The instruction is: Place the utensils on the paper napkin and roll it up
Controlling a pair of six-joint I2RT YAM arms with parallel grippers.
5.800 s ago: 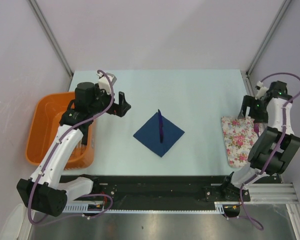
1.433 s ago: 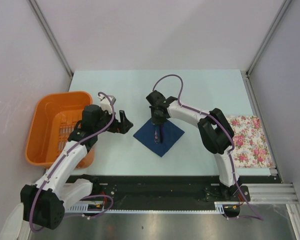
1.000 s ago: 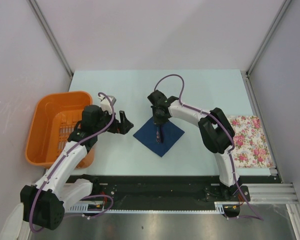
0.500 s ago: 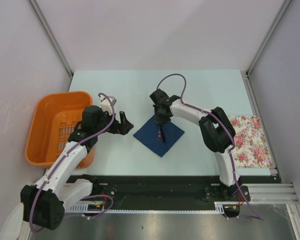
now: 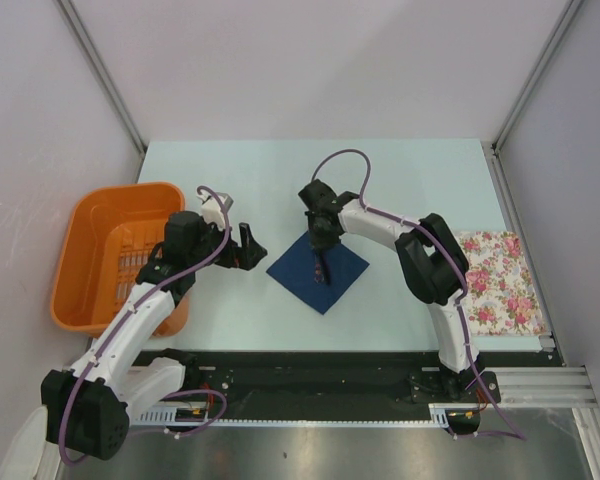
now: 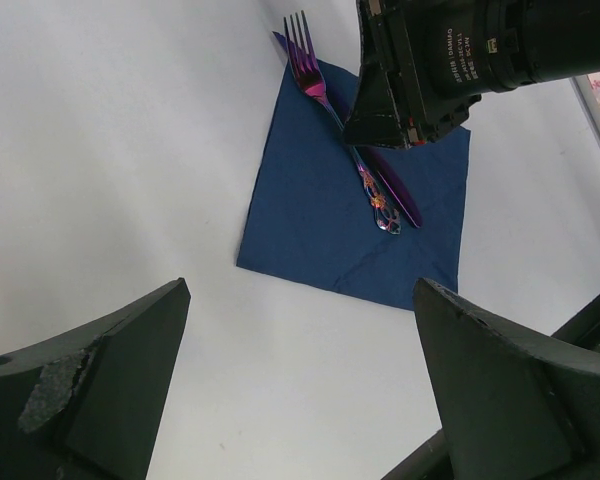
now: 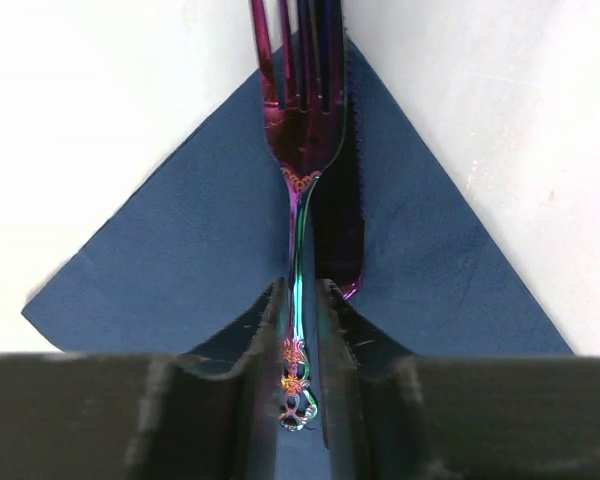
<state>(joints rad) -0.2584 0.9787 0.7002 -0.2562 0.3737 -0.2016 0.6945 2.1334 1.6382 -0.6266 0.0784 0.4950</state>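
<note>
The navy paper napkin (image 5: pixel 335 272) (image 6: pixel 310 220) (image 7: pixel 170 260) lies as a diamond at mid-table. Two purple utensils lie along its middle, side by side: a fork (image 6: pixel 310 75) (image 7: pixel 298 130) and a knife (image 6: pixel 398 198) (image 7: pixel 342 225). From above only their ends show, side by side. My right gripper (image 5: pixel 321 240) (image 7: pixel 300 292) hangs low over the napkin, open by a narrow gap, its fingers either side of the fork's handle without pinching it. My left gripper (image 5: pixel 248 243) (image 6: pixel 300 290) stands wide open and empty over bare table, left of the napkin.
An orange basket (image 5: pixel 98 225) sits at the left edge, beside my left arm. A white floral cloth (image 5: pixel 495 280) lies at the right edge. My right arm stretches from its base across to the napkin, and its wrist (image 6: pixel 460 55) fills the upper right of the left wrist view.
Right jaws have parted slightly around the fork handle over the last second, leaving the fork lying on the napkin. The left arm came down before that.
</note>
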